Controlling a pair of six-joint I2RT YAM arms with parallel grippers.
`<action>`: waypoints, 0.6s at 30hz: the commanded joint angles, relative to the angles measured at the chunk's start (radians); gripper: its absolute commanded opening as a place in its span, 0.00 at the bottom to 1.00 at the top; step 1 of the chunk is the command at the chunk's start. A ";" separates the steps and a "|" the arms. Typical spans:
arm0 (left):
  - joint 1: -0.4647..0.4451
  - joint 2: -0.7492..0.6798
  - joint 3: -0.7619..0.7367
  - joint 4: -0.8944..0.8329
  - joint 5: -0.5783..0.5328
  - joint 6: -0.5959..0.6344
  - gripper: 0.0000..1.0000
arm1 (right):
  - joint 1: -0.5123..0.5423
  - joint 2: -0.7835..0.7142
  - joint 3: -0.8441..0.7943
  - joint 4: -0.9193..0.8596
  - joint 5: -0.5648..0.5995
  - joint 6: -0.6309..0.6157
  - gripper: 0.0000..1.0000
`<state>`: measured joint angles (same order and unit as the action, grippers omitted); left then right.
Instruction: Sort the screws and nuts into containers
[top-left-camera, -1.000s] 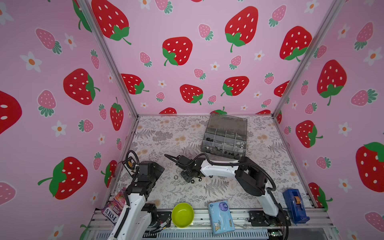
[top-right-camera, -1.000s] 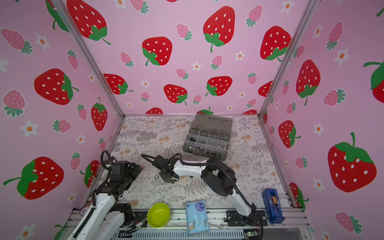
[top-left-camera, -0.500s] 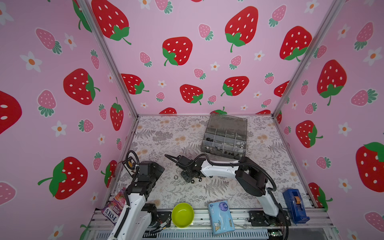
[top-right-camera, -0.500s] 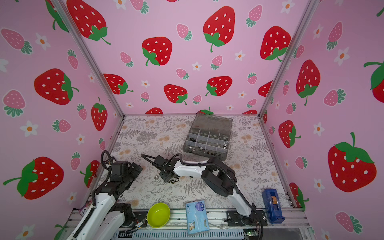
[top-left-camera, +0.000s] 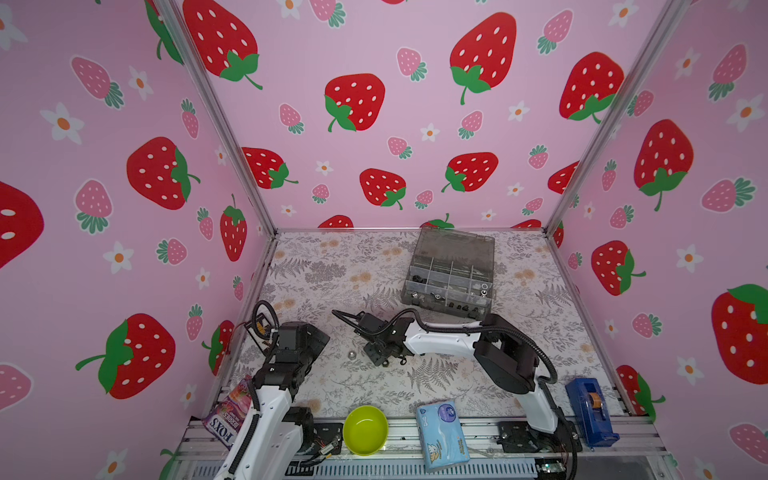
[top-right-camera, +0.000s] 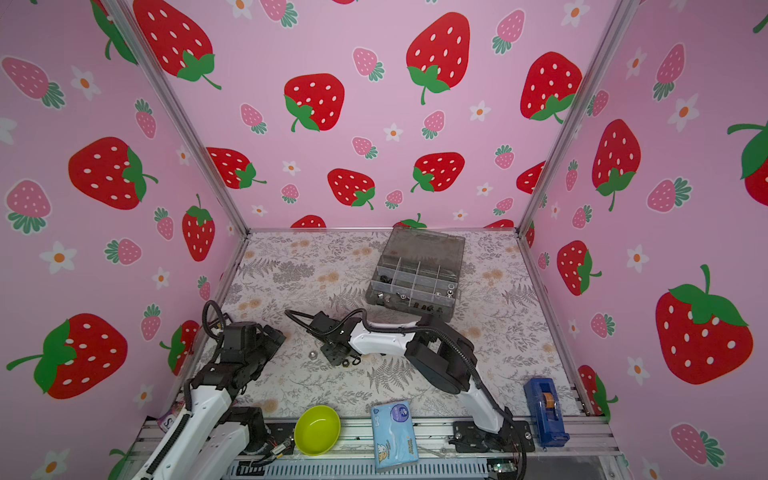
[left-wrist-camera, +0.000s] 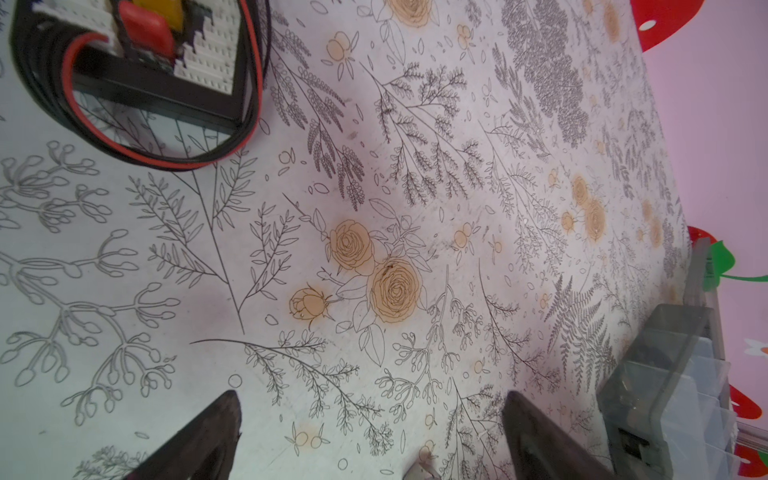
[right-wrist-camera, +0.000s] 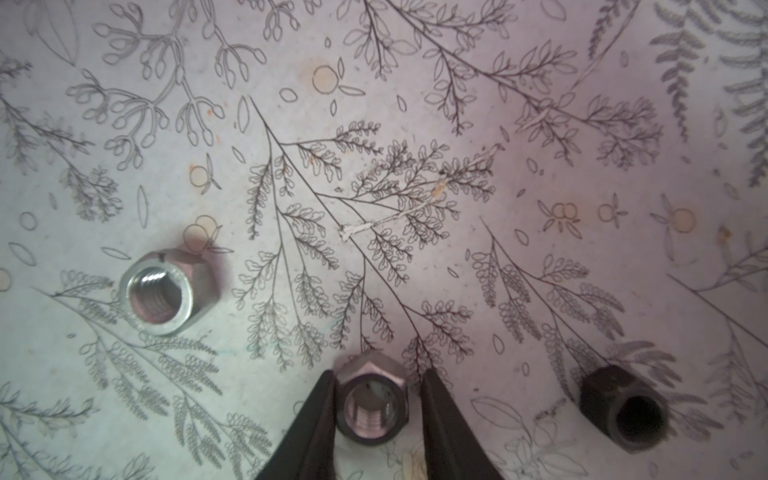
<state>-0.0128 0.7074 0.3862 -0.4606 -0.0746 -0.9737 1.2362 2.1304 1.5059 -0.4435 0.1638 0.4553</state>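
Centring matters most for this pick. The right gripper (right-wrist-camera: 379, 374) is down at the floral tabletop (right-wrist-camera: 374, 124) with its jaws narrowly spread around a grey hex nut (right-wrist-camera: 372, 405), which stands with its threaded bore facing up. One finger (right-wrist-camera: 318, 415) seems to touch a flat of the nut, while the other shows a thin gap, so nothing is pinched yet.

My judgement is to close slowly onto two opposite flats rather than corners, so the nut does not twist or squirt out. The tips should keep low against the surface, and the lift should go straight up before any swing toward the organizer box (top-left-camera: 436, 306). That box sits at about 1 o'clock from the gripper in both top views, well apart.

A silver nut (top-left-camera: 351, 354) lies at 9 o'clock of the gripper and a black nut (right-wrist-camera: 623, 409) at about 3 o'clock. Both are clear of the fingers and are best left undisturbed. The left gripper (left-wrist-camera: 370, 397) has its jaws spread wide over bare tabletop, holding nothing.

Several things are hard to make out:
- In the top views the grey nut shows only at the lower edge of the gripper.
- The finger bases are cut off in the wrist view.
- The box's contents are too small to tell which compartment holds matching nuts.
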 joint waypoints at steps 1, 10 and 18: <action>0.005 0.000 -0.003 0.018 -0.001 -0.012 0.99 | 0.002 0.058 -0.057 -0.153 0.006 0.004 0.32; 0.005 0.003 0.003 0.016 0.005 0.005 0.99 | 0.000 0.070 -0.036 -0.144 0.006 0.006 0.25; 0.006 0.007 0.017 0.008 0.015 0.038 0.99 | -0.007 -0.021 -0.068 -0.115 0.023 0.026 0.11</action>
<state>-0.0128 0.7105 0.3862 -0.4458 -0.0650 -0.9596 1.2358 2.1151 1.4899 -0.4419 0.1722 0.4637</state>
